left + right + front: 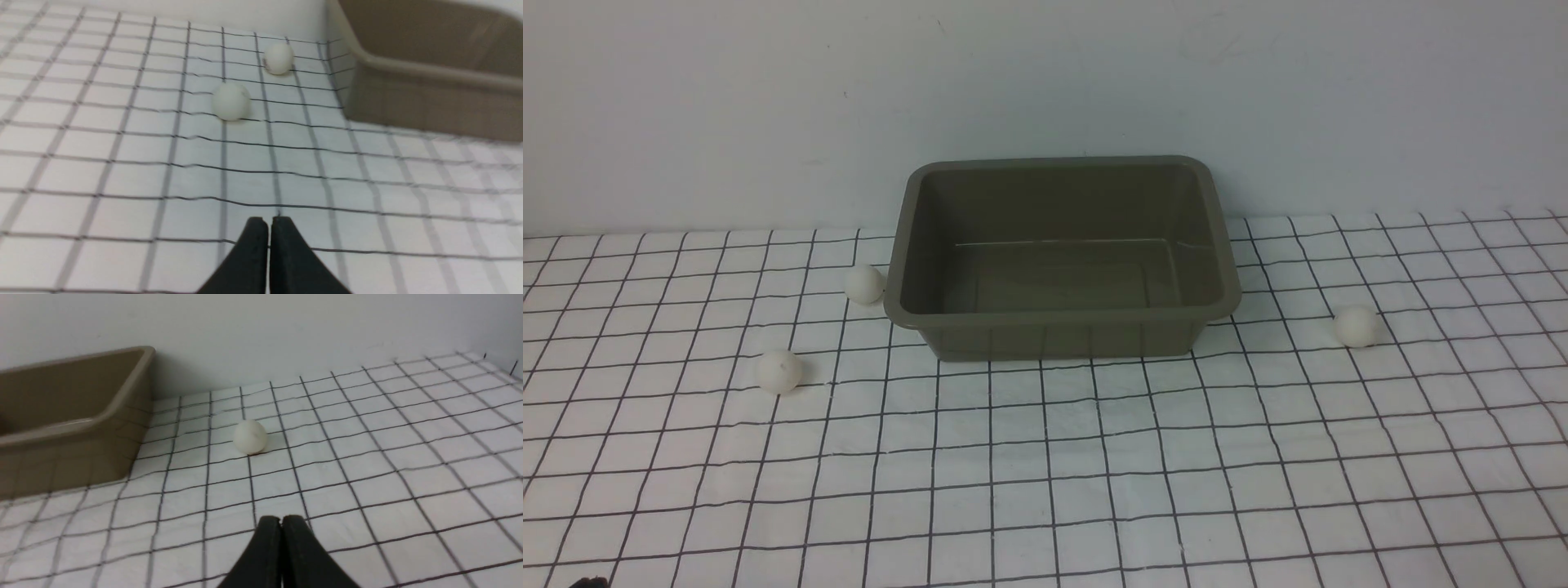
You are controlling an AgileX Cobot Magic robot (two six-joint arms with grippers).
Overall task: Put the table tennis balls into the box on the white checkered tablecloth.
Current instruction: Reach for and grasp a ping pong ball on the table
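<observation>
Table tennis balls [780, 371] [864, 284] [1356, 326] sit outside the box [1062, 336] — left pincer [269, 220], right pincer [281, 518] low, both pressed together.

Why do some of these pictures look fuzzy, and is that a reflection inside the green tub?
Front view: evenly lit and sharp, with a thin pale highlight inside the box and faint shadows beside the balls. Left wrist view: the softest, with the box and the outer grid lines of the tablecloth smeared. Right wrist view: crisp around the lone ball, box slightly soft.
</observation>
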